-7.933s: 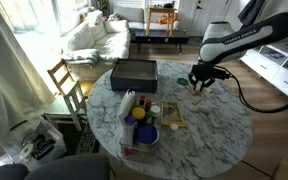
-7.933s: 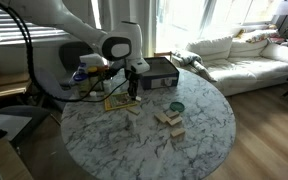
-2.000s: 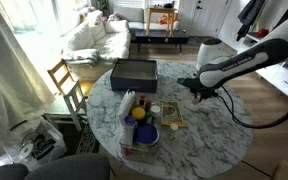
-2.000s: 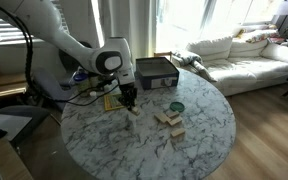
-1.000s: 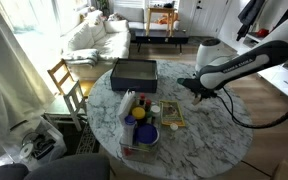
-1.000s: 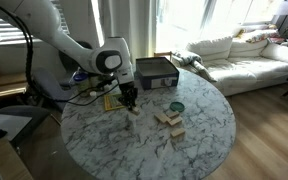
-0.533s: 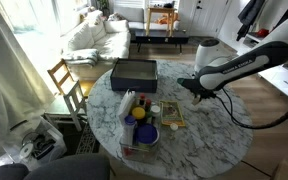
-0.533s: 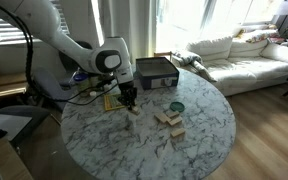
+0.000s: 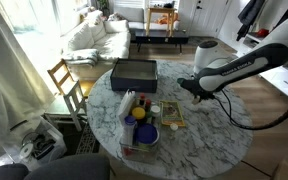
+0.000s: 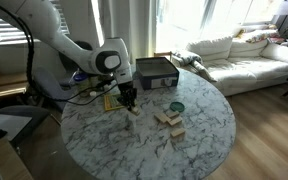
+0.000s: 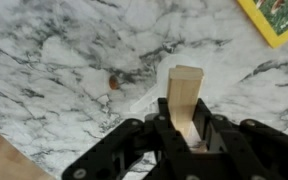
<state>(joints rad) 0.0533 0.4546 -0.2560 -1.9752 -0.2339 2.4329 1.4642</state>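
Note:
My gripper (image 11: 187, 128) is shut on a pale wooden block (image 11: 186, 92), which sticks out from between the black fingers towards the marble table top (image 11: 54, 70). In both exterior views the gripper (image 10: 130, 99) (image 9: 200, 91) hangs low over the round table with the block (image 10: 134, 110) at its tip, close to the surface. Whether the block touches the marble I cannot tell. A yellow-edged book (image 10: 116, 101) (image 11: 278, 19) lies just beside the gripper.
A stack of wooden blocks (image 10: 169, 119) and a small green dish (image 10: 176, 106) lie mid-table. A black box (image 10: 157, 72) (image 9: 134, 72) sits at the table's edge. Bowls and bottles (image 9: 139, 125) crowd one side. A wooden chair (image 9: 64, 80) stands nearby.
Since the earliest frames the arm has come down with the block already in its grip. Over the last second nothing visibly moves.

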